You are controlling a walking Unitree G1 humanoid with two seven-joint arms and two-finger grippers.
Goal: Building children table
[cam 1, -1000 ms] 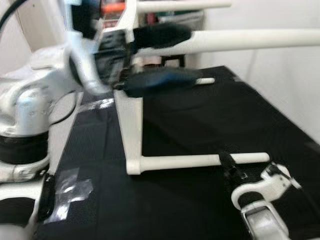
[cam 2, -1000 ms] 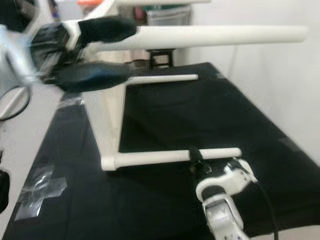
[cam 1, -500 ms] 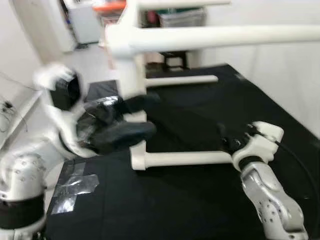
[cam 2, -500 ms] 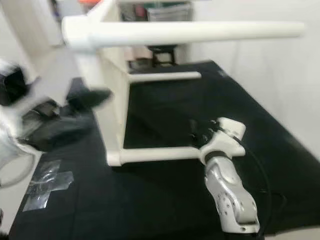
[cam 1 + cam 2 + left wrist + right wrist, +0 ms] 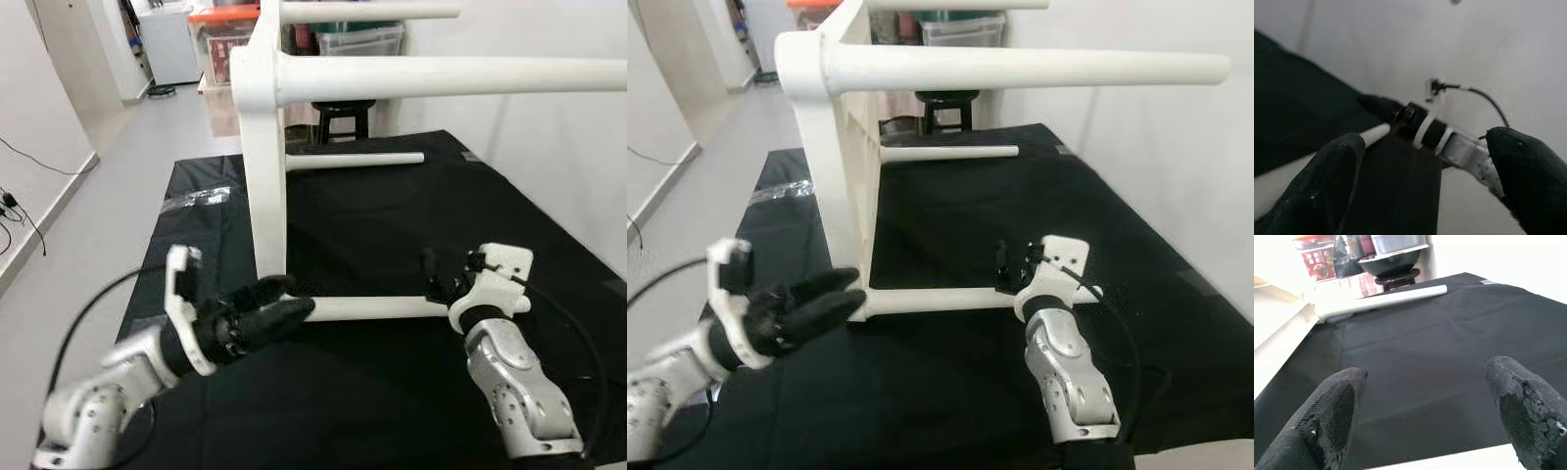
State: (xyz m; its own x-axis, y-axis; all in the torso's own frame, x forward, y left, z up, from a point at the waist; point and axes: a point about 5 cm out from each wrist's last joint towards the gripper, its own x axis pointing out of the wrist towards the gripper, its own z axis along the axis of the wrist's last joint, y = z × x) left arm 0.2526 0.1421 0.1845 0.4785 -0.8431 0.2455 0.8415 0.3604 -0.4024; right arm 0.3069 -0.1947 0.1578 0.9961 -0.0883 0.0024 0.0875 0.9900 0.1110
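Grippers [image 5: 294, 305] [image 5: 438, 284] spread, flanking table leg [image 5: 372, 307]

The white children's table [image 5: 265, 147] lying on its side runs out of both eye views: its tabletop is cut by the upper edge, and the long upper leg [image 5: 460, 76] leaves the left eye view at the side before its end shows. Where the lower white leg [image 5: 377, 307] meets the tabletop is covered by the left gripper's [image 5: 279, 305] black fingers, so contact there cannot be judged. The leg's far end shows just past the right gripper [image 5: 439, 287]. Storage boxes and a dark stool [image 5: 345, 113] behind the table are partly screened by it. In the left wrist view, everything past the fingertips [image 5: 1327, 181] is soft and blurred.
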